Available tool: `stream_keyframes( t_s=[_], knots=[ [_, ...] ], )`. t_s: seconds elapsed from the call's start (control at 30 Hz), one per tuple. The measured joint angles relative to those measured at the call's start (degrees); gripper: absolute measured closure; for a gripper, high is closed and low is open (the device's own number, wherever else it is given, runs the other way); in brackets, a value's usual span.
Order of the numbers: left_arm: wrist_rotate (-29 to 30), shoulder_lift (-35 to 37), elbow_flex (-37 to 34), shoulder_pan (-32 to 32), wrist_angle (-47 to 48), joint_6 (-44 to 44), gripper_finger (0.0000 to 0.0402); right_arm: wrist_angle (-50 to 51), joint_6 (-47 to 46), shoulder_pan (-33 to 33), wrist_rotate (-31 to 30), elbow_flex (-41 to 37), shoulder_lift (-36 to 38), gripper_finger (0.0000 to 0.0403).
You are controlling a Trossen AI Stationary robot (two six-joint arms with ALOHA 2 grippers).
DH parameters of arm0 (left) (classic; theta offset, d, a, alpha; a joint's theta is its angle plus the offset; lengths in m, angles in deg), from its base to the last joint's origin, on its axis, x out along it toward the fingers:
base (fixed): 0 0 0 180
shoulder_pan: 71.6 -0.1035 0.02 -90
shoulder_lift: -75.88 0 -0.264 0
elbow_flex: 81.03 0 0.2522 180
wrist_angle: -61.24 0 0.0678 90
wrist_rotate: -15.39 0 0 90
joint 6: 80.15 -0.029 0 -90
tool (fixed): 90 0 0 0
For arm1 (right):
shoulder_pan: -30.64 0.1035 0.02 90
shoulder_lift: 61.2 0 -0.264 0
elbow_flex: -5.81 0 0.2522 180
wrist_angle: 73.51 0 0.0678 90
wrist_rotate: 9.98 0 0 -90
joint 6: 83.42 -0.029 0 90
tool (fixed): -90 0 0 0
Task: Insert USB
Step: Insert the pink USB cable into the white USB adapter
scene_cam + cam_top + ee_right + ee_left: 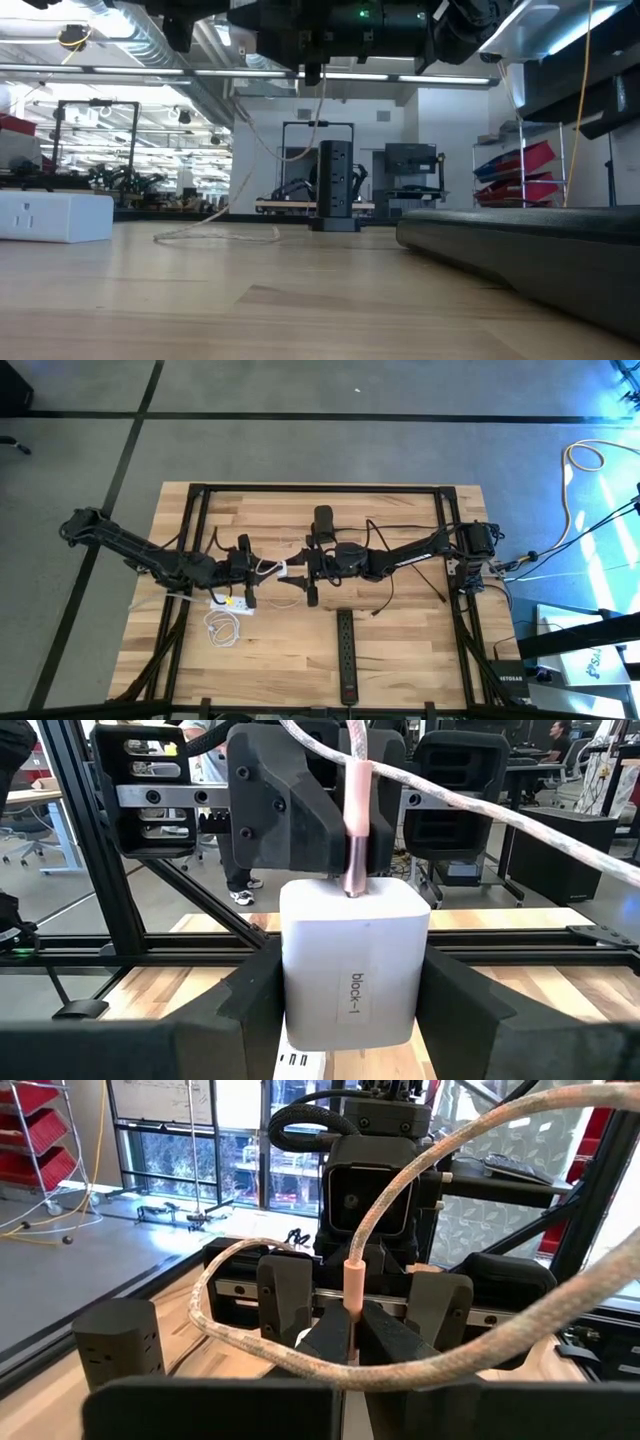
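Above the wooden table [400, 630], my right gripper [350, 1010] clamps the white charger block [350, 970] while my left gripper [352, 1342], pinched on the pink USB plug [355, 830], should push straight, keeping both 2 aligned.

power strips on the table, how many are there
2. A black power strip lies at the table's near edge, below the grippers. A white power strip lies under the left gripper. Others could be hidden beneath the arms.
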Motion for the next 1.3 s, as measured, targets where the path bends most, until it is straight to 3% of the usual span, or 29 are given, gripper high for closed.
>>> stream_keyframes(
  t_s=[0.57,1.3],
  knots=[
    [0.75,0.01,-0.11,-0.01,4.83,2.89,0.0401,5.62,1.55,-0.81,0.05,0.0,0.02,0.0236],
    [-0.21,0.0,-0.02,0.0,5.84,4.11,0.0401,4.89,1.38,-0.7,0.03,0.04,0.04,0.0236]
  ],
)
